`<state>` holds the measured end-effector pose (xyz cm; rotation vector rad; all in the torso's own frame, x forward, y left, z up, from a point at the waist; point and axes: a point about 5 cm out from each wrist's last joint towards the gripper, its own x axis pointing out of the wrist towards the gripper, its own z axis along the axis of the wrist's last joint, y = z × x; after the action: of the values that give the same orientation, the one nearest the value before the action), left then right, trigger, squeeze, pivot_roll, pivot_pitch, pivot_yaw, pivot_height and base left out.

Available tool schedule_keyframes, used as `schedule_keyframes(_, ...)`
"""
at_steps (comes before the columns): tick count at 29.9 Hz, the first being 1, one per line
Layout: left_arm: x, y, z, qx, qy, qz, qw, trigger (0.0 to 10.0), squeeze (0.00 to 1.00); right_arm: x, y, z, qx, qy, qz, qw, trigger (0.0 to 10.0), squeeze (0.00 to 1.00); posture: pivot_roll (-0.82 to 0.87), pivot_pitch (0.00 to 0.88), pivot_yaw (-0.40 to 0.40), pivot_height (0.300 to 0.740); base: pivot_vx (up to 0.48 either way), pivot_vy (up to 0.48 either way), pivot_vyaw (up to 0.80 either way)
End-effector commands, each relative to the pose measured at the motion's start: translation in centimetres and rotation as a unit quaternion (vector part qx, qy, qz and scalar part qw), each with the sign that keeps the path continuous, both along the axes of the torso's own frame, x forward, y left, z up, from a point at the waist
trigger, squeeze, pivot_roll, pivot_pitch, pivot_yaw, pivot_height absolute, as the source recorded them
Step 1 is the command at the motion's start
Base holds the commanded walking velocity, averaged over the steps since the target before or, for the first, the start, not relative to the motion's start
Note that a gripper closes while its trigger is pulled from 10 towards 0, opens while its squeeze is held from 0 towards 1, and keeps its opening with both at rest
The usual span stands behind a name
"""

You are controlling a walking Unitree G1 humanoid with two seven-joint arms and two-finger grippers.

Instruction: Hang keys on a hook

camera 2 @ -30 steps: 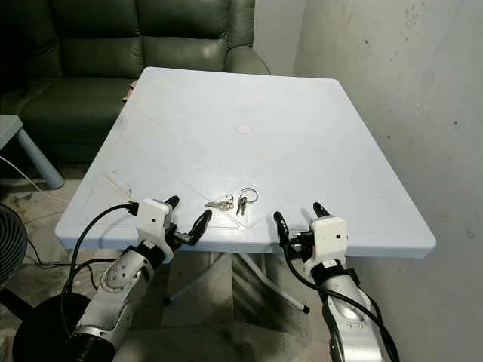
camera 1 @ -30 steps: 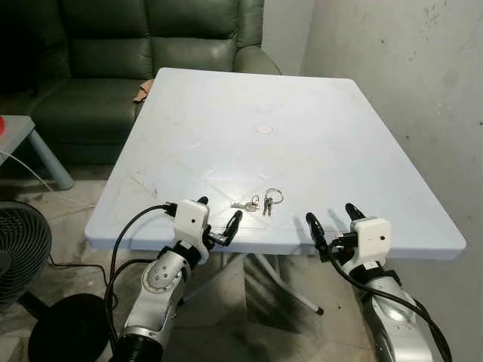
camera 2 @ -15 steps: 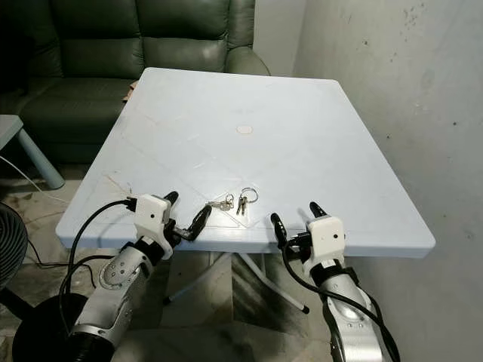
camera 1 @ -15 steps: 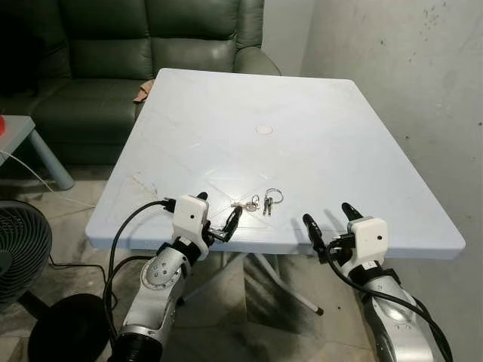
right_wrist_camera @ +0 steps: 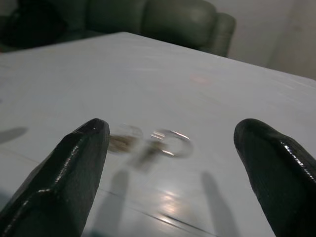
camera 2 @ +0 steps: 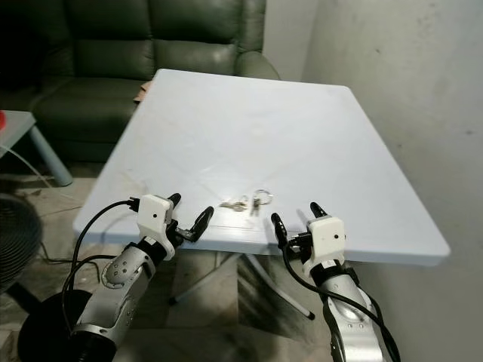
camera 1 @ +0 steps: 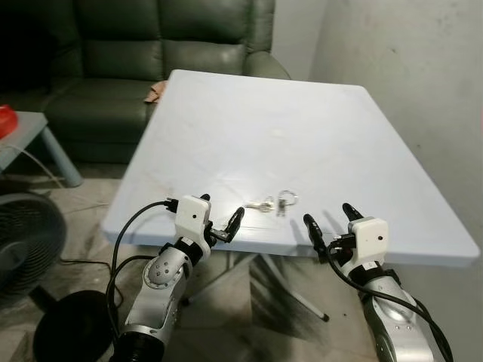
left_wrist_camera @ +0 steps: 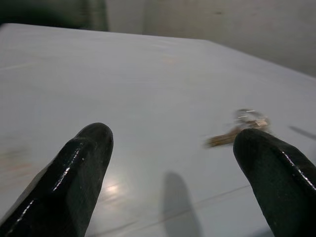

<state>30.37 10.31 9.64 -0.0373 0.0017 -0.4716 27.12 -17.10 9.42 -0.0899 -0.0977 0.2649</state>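
The keys lie flat on the table, near its front edge. Thin and low, they could slide off if a fingertip nudges them. They sit between and just beyond the left fingers and the right fingers, both pairs spread wide, grasping nothing.

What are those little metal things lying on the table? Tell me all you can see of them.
They are keys: two small bunches of silvery and brass-coloured keys, each joined to its own round metal ring. They lie flat on the pale table, near its front edge, and nothing else touches them. The left gripper and the right gripper, both with fingers open, hang at that edge on either side of the bunches. The wrist views show them blurred, so finer detail cannot be told.
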Motion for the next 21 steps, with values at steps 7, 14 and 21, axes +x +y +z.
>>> schedule_keyframes(7,0.25,-0.02,0.5,0.001,-0.005,0.003,1.0,10.0,0.0,0.04,-0.16,0.29,-0.002,-0.005,0.002,1.0,10.0,0.0,-0.08,0.017,-0.049,0.74,0.0,0.418,0.0)
schedule_keyframes(14,0.31,0.03,0.64,0.008,-0.013,0.01,1.0,10.0,0.0,-0.04,-0.04,0.3,0.001,-0.007,0.004,1.0,10.0,0.0,-0.08,0.016,-0.051,0.74,0.0,0.099,0.0)
schedule_keyframes(21,0.2,-0.16,0.55,0.008,-0.013,0.004,1.0,10.0,0.0,0.05,-0.11,0.23,-0.02,-0.003,0.007,1.0,10.0,0.0,-0.08,0.012,-0.053,0.74,0.0,0.0,0.0)
